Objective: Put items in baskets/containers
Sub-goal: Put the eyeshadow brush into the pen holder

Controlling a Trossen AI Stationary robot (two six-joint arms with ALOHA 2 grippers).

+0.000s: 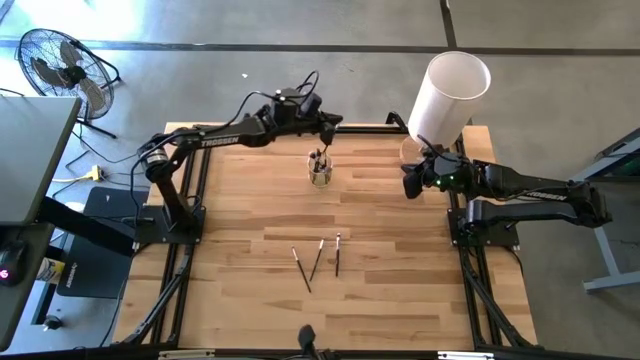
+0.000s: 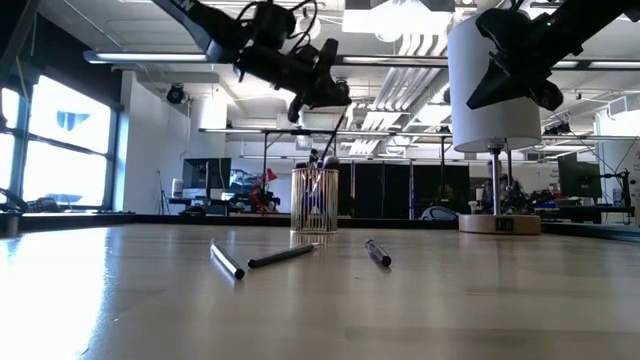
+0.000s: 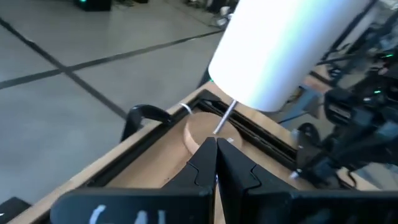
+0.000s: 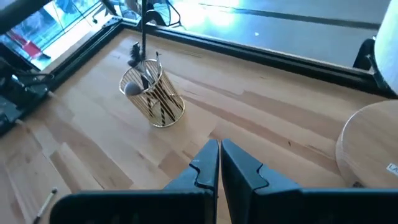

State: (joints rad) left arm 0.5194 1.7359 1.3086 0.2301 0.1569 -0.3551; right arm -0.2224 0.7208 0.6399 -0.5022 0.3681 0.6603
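A small clear cup (image 1: 320,171) stands upright at upper centre of the overhead frame, on a wooden desk (image 1: 240,210), with several thin brushes already standing in it. The left gripper (image 1: 327,131) hangs just above the cup, its jaws pressed together on a brush (image 2: 341,128) whose thin handle slants down toward the cup's mouth in the low view. In the right wrist view that brush's dark shaft comes down over the rim of the cup (image 4: 152,95).

Three more brushes (image 1: 318,260) lie flat on the desk in the lower centre of the overhead frame, well apart from the cup: one slanting at left (image 1: 301,268), one leaning across the middle (image 1: 317,258), and one nearly straight at right (image 1: 337,254). In the low view the same three lie in the foreground, in front of the cup.

A big white cylinder (image 1: 446,96) on a thin rod and round wooden base (image 4: 370,146) stands at upper right of the overhead frame, beside the desk's far edge. The right gripper (image 1: 410,183) waits just beside it, raised off the desk, jaws together and holding nothing. A floor fan (image 1: 62,62) stands at upper left, off the desk.
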